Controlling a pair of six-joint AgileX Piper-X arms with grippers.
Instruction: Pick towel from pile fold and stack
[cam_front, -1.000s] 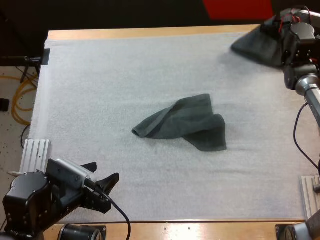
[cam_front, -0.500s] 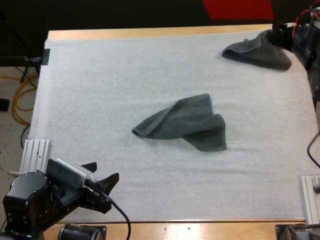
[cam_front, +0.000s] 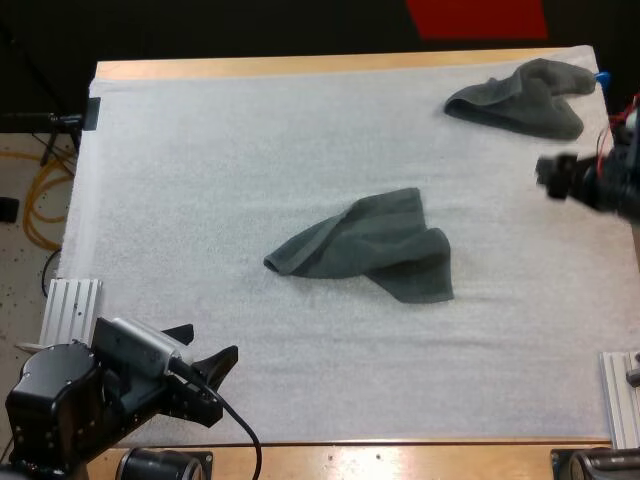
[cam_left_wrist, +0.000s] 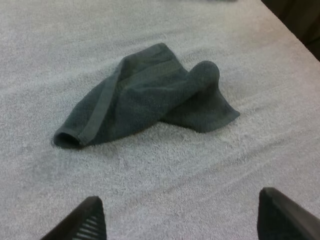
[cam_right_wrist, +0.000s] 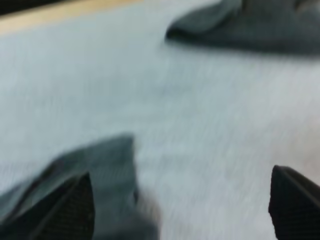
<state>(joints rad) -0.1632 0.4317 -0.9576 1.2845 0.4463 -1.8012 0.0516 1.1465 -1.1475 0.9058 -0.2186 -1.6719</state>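
A crumpled dark grey-green towel (cam_front: 365, 248) lies in the middle of the white mat (cam_front: 200, 180). A second towel (cam_front: 520, 100) lies bunched at the mat's far right corner. My left gripper (cam_front: 212, 340) is raised high at the near left, open and empty, pointing at the middle towel (cam_left_wrist: 145, 92); its fingers (cam_left_wrist: 85, 220) stand wide apart, well short of the cloth. My right gripper (cam_front: 552, 177) hovers at the right edge, below the corner towel and apart from it. In the right wrist view its fingers (cam_right_wrist: 65, 205) are spread with nothing between them, the corner towel (cam_right_wrist: 250, 25) beyond and the middle towel (cam_right_wrist: 90, 165) near one finger.
The wooden table edge (cam_front: 300, 66) runs along the far side of the mat. Metal brackets (cam_front: 70, 305) sit at the near left and near right (cam_front: 620, 395). Bare mat stretches between the two towels and to the left.
My right gripper has let go of the corner towel, which now lies bunched on the mat, and has pulled back toward the near side. The left arm and middle towel have not moved.
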